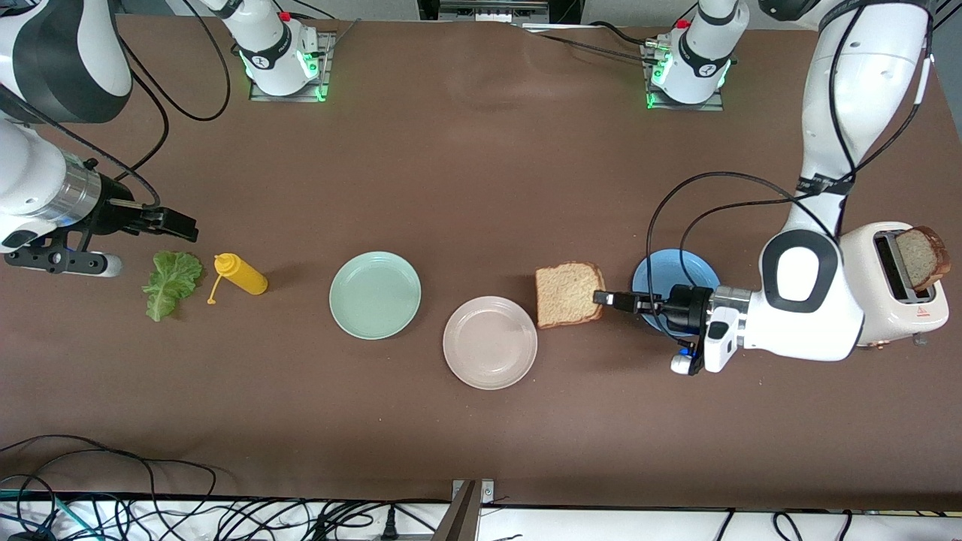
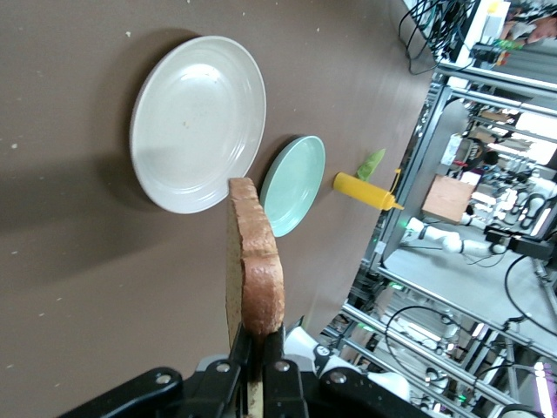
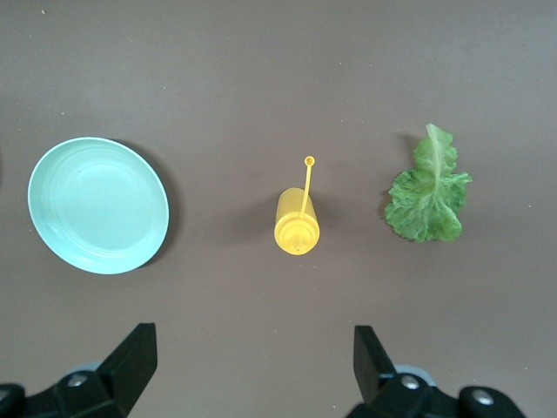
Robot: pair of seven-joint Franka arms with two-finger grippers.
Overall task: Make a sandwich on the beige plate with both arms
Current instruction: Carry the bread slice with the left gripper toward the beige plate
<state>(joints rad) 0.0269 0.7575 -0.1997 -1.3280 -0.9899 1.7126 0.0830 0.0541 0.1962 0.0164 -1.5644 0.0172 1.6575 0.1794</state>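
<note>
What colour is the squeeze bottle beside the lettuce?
Yellow squeeze bottle; clearest in the right wrist view.

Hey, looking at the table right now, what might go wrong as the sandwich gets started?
1. The left gripper pinches the bread slice by one edge only, so it may sag or slip before reaching the beige plate.
2. The mint-green plate sits beside the beige one; the slice could land on the wrong plate.
3. The right gripper, jaws open, hovers near the lettuce and could knock the mustard bottle beside it.

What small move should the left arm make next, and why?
Probably carry the bread slice sideways over the beige plate: the left gripper is shut on its edge, the slice is beside the plate, and the plate is bare.
</note>
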